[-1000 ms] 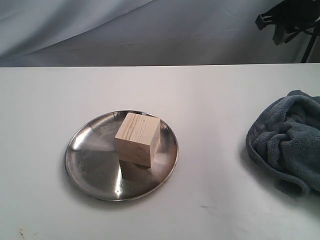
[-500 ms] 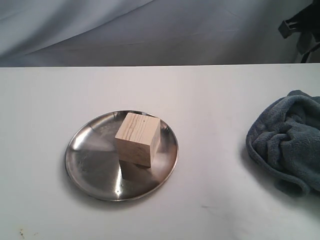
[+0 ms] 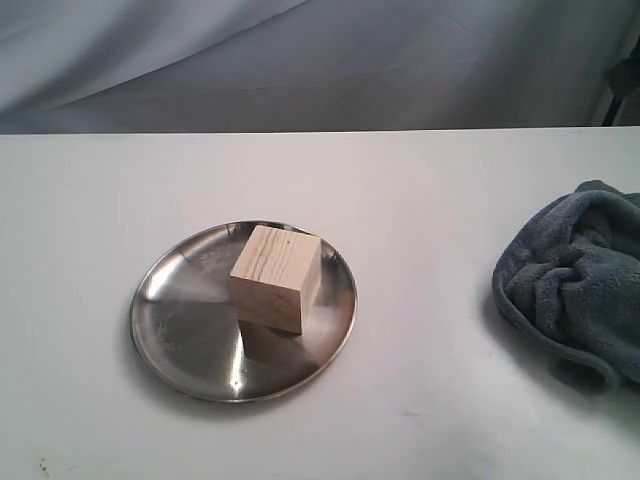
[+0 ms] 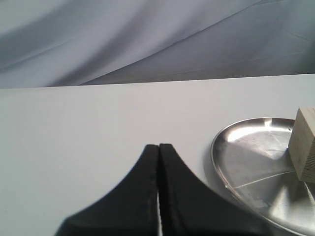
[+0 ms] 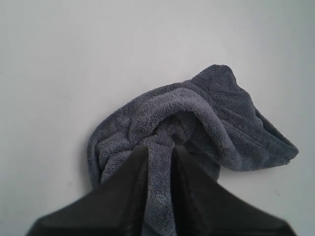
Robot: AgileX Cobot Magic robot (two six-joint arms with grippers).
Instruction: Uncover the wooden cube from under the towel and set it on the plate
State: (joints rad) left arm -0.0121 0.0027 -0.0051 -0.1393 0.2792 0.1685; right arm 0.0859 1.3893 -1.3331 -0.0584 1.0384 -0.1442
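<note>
The pale wooden cube (image 3: 276, 277) stands uncovered on the shiny steel plate (image 3: 180, 330), right of its middle. The grey-blue towel (image 3: 575, 290) lies crumpled on the table at the far right edge, apart from the plate. My left gripper (image 4: 158, 145) is shut on nothing and hovers over bare table beside the plate (image 4: 246, 147) and cube (image 4: 304, 145). My right gripper (image 5: 160, 147) hangs above the towel (image 5: 206, 113) with a narrow gap between its fingers; fleece shows through the gap and nothing is held. Neither gripper appears in the exterior view.
The white table (image 3: 420, 180) ends at a far edge with a pale draped backdrop (image 3: 200, 60) behind it. A dark piece of the right arm (image 3: 630, 80) shows at the top right edge.
The dark right arm at the top right of the exterior view has drawn off to the right, almost out of frame. Cube, plate and towel have not moved.
</note>
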